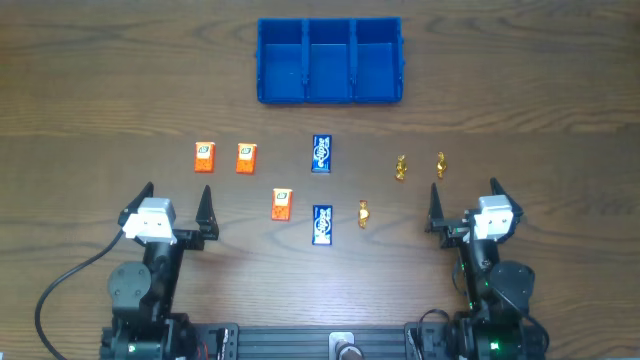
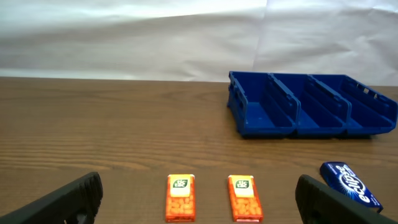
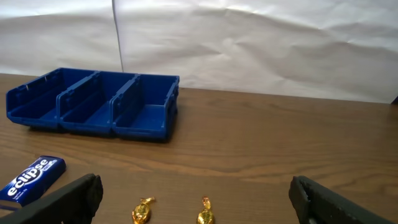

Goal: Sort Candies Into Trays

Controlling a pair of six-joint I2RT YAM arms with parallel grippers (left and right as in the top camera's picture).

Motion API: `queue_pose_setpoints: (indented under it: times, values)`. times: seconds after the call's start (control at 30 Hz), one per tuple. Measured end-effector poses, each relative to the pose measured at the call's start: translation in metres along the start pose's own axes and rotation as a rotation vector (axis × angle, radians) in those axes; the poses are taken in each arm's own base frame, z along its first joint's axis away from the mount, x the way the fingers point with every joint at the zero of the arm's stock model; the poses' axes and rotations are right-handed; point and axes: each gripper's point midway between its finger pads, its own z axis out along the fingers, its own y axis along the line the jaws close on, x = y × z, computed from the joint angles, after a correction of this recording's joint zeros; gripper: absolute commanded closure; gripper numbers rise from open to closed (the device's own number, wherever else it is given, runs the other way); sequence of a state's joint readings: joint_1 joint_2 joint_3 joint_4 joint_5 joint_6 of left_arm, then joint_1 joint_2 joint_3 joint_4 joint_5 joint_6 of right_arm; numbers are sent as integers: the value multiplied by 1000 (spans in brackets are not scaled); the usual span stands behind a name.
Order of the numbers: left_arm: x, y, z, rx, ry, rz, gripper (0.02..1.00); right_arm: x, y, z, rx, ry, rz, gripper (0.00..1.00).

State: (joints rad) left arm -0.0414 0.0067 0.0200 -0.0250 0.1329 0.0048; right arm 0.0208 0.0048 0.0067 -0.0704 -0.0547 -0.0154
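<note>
Eight candies lie on the wooden table (image 1: 90, 90), all of them outside the blue three-compartment tray (image 1: 330, 97). The tray sits at the far middle of the table, well apart from both arms.

Three of the candies are orange. The outer orange box (image 1: 204, 157) and the middle orange box (image 1: 246, 158) lie side by side, not touching, ahead of the left hand (image 1: 176, 205). The near orange box (image 1: 283, 204) lies closer to the arms' bases, toward the centre.

Two are blue. The far blue gum pack (image 1: 321, 154) lies in line with those two orange boxes. The near blue gum pack (image 1: 322, 225) lies just beside the near orange box without touching it.

Three are gold-wrapped. The middle gold candy (image 1: 402, 167) and the outer gold candy (image 1: 440, 164) lie close together ahead of the right hand (image 1: 466, 200). The near gold candy (image 1: 364, 213) lies between the near blue gum pack and the right hand.

Both hands sit well above the table near their own bases, each with its fingers spread wide and grasping nothing.
</note>
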Motion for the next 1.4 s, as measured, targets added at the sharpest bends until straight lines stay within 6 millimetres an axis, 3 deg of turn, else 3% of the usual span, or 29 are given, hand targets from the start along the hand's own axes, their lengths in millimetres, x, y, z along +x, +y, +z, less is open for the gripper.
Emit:
queue_pose_setpoints:
  times: [0.87, 1.0, 1.07, 1.13, 1.27, 1.33, 1.4]
  values:
    - [0, 0, 0, -1, 0, 0, 20, 0, 0, 0, 0, 0, 0, 3]
    - [-4, -1, -8, -5, 95, -10, 23, 0, 0, 0, 0, 0, 0, 3]
    - [-24, -2, -14, -11, 154, -17, 20, 0, 0, 0, 0, 1, 0, 3]
    - [-74, -5, -22, -23, 213, -21, 20, 1, 0, 0, -1, 3, 0, 3]
    - [-133, -4, -21, -52, 314, -25, 20, 0, 0, 0, 0, 2, 0, 3]
    - [-149, -3, -7, -64, 385, -28, 20, 0, 0, 0, 0, 2, 0, 3]
    - [-146, -1, 9, -73, 469, -31, 20, 0, 0, 0, 1, 2, 0, 3]
